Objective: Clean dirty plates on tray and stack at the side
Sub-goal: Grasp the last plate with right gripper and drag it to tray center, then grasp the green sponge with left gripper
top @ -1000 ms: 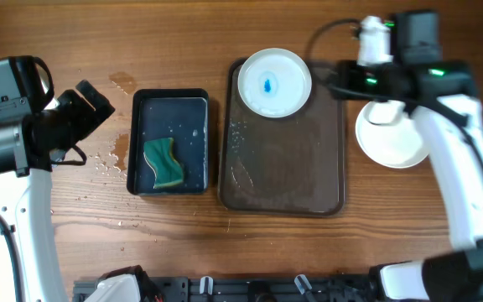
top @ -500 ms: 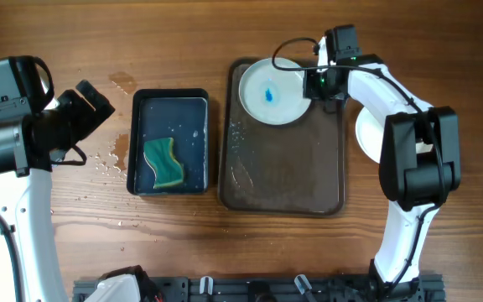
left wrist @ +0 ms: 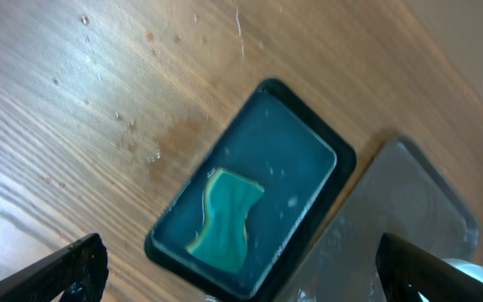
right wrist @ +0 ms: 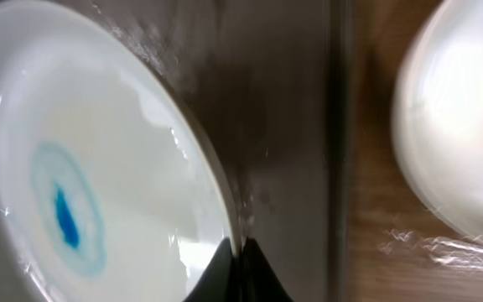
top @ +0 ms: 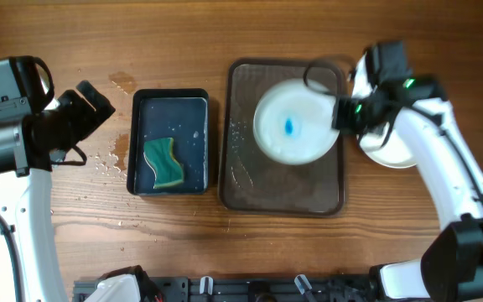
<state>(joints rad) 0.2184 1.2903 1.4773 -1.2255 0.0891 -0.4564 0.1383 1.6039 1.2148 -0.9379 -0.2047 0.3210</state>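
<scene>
A white plate (top: pixel 294 127) with a blue smear at its centre hangs over the right half of the dark brown tray (top: pixel 275 186). My right gripper (top: pixel 340 113) is shut on its right rim. The right wrist view shows the plate (right wrist: pixel 99 168) with both fingers pinching its edge at my right gripper (right wrist: pixel 240 256), above the wet tray (right wrist: pixel 292 101). Another white plate (top: pixel 390 151) (right wrist: pixel 464 117) lies on the wood right of the tray, partly under the arm. My left gripper (top: pixel 92 102) (left wrist: pixel 241 289) stands open and empty, left of the water tray.
A smaller black tray (top: pixel 168 105) (left wrist: pixel 325 147) of water holds a green sponge (top: pixel 164 163) (left wrist: pixel 225 220), left of the brown tray. Water drops (top: pixel 107 159) spot the wood beside it. The brown tray's corner (left wrist: pixel 409 201) shows in the left wrist view.
My right gripper closed on the plate's rim. It carried the plate from the tray's far edge towards the tray's middle right. The left arm has not moved.
</scene>
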